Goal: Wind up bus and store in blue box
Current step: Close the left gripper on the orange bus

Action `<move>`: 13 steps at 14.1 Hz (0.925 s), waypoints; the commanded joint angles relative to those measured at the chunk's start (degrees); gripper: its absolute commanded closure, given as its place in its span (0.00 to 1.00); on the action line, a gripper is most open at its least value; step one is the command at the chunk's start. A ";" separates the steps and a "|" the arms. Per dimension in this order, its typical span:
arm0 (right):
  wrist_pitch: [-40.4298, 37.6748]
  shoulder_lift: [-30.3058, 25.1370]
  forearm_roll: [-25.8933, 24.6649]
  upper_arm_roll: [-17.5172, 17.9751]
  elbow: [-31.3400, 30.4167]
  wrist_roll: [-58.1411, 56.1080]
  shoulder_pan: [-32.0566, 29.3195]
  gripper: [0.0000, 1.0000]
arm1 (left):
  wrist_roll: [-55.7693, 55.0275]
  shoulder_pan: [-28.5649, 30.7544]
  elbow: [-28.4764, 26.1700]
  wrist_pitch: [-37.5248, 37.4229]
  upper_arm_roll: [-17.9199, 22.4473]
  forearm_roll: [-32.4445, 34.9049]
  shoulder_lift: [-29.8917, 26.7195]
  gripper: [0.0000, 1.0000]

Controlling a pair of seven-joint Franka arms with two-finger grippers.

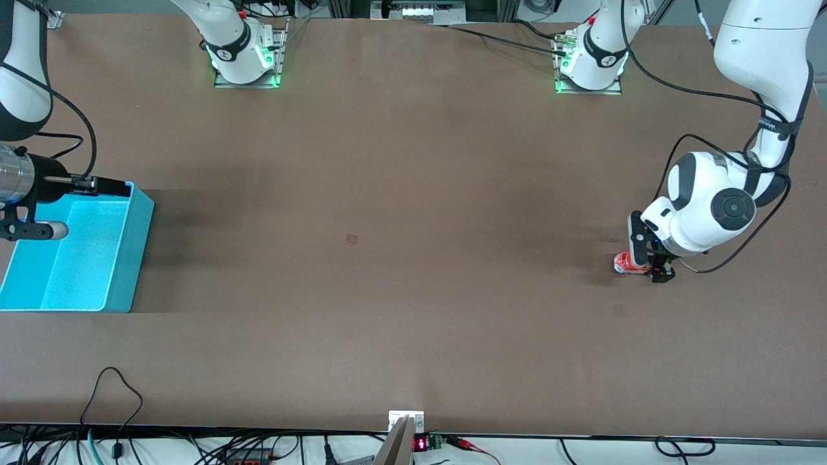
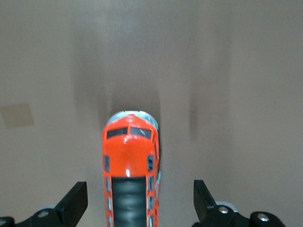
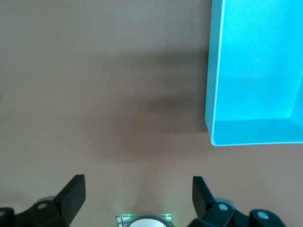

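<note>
Left gripper, black and two-fingered, is down at the brown tabletop near the left arm's end of the table, and I see it standing over the small orange-red toy bus. Through the left wrist view I find the bus lying between the gripper, its dark roof panel facing up and its dark windscreen and silver-white nose pointing away from the wrist. Both fingers stand wide apart, with bare table showing on each side of the bus, so neither one touches it. From the front view the bus sits on the table with only its end showing from under the gripper.

My right gripper hangs over the wall of the cyan-blue rectangular plastic box. This box rests at the right arm's end of the table, well apart from the bus. Looking through the right wrist view, I see that gripper spread wide and holding nothing, with one corner of the box and its lighter inside in sight. That arm is moving slowly.
</note>
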 commanded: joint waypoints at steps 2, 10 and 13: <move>-1.36 -0.70 -0.28 0.23 0.63 0.71 1.59 0.00 | 0.98 1.32 -0.04 2.71 -1.25 0.71 1.08 0.06; -1.53 -0.70 -0.37 0.32 0.55 0.71 1.77 0.00 | 0.81 2.55 0.05 4.21 -1.25 0.71 2.58 0.59; -1.62 -0.70 -0.28 0.32 0.54 0.88 2.12 0.00 | 0.37 2.55 0.05 4.13 -1.25 -1.04 2.67 0.79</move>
